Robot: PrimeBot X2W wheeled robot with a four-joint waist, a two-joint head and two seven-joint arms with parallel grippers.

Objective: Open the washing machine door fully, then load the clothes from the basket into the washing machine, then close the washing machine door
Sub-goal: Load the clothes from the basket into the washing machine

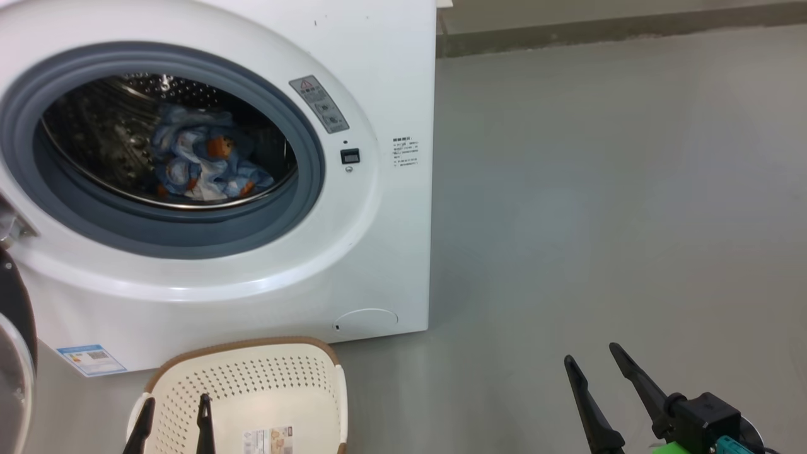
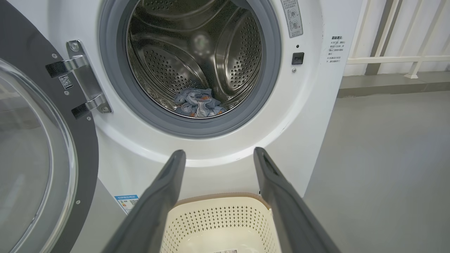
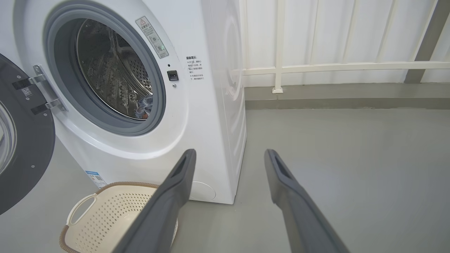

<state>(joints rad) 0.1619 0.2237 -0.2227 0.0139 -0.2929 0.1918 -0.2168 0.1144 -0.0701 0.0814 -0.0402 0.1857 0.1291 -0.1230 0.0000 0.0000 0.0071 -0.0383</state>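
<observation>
The white washing machine (image 1: 391, 239) (image 2: 309, 116) (image 3: 211, 116) stands with its door (image 1: 16, 353) (image 2: 38, 151) (image 3: 21, 147) swung wide to the left on its hinge. The blue clothes (image 1: 205, 162) (image 2: 198, 103) (image 3: 145, 105) with orange patches lie inside the steel drum. Before the machine sits the cream basket (image 1: 252, 391) (image 2: 218, 221) (image 3: 105, 218), nothing in it but its label. My left gripper (image 1: 175, 405) (image 2: 219, 151) hovers open over the basket, nothing between its fingers. My right gripper (image 1: 592, 353) (image 3: 230, 151) is open above bare floor, to the machine's right.
Grey floor (image 1: 599, 189) stretches wide to the right of the machine. A white railing (image 3: 334, 66) and a low grey kerb (image 3: 334, 95) run along the back wall. The open door occupies the space to the left of the basket.
</observation>
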